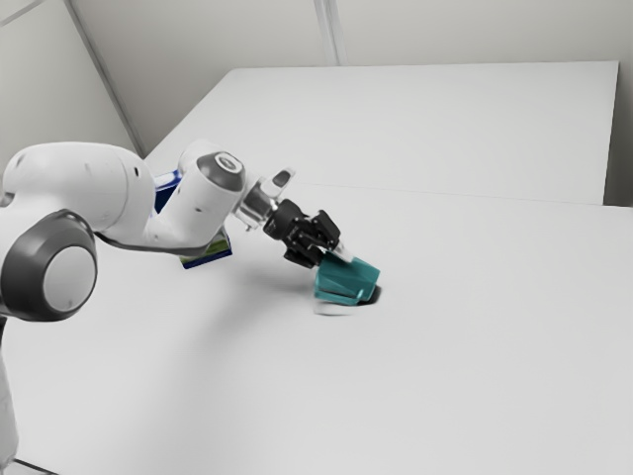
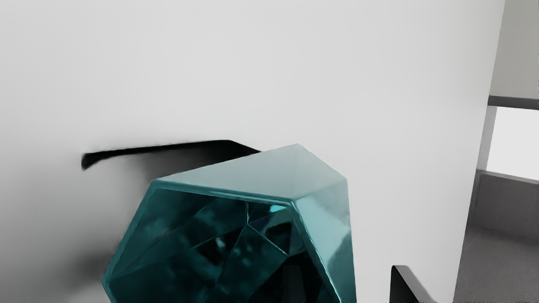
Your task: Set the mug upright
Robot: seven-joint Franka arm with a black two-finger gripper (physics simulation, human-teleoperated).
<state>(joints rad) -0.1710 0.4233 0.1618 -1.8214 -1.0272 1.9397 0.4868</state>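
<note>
Hand [image 1: 332, 247] open, fingers apparently astride mug's [image 1: 346, 279] wall; mug prob. stiff, light & slick, so pinch rim [image 2: 316, 252] w/ firm, even squeeze.

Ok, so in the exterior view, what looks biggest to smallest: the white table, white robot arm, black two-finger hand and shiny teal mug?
1. White table
2. White robot arm

Black two-finger hand and shiny teal mug: smallest, too alike to rank.
</note>
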